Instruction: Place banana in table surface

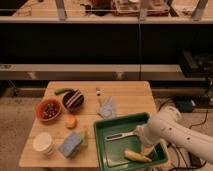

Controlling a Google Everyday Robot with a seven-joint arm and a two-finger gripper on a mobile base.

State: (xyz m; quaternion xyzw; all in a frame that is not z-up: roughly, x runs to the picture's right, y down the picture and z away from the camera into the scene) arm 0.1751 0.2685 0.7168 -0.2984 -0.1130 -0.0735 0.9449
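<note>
Hanging with the gripper low inside the green tray, just beside the pale banana lying at the tray's near right end rather than on the wooden table surface, grip state impossible to tell.

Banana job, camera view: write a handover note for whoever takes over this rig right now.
The gripper is low inside the green tray, at the right end of the banana; contact cannot be told.
The banana lies on the tray floor near its front edge, in front of the white brush.
The table surface carries the tray on its front right part.
Done: nothing yet; the banana is not on the table surface.
Left: grasp it, lift it out of the tray, set it on the wood.
</note>
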